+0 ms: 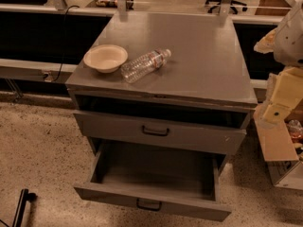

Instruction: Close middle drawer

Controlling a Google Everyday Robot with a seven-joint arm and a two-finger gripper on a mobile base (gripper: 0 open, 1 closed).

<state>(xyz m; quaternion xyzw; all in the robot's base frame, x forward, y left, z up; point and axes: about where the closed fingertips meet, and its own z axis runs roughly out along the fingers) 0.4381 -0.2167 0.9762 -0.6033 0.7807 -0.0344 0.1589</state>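
1. The middle drawer (154, 179) sits low down, under the front edge of the tabletop (203, 56). It is pulled far out, so I can see its bare inside. I think it needs a push on its front panel to go back in.
2. The top drawer (194, 137) above it has a taller front and pokes out just a little. That one is not my job.
3. My end effector (282, 98) hangs out past the right edge of the tabletop, near the front right corner. It is well apart from the middle drawer. It is open.
4. I think it is out there because the push is not yet begun. It has to go down low and over to the left.
5. A bowl (105, 58) sits upright near the front left corner. A bottle (144, 65) lies on its side just beside the bowl, toward the middle. A hard slam could make the bottle roll, I guess.
6. The tabletop is smooth and grey. The floor (38, 145) is speckled. A box (279, 150) stands on the floor past the right edge.
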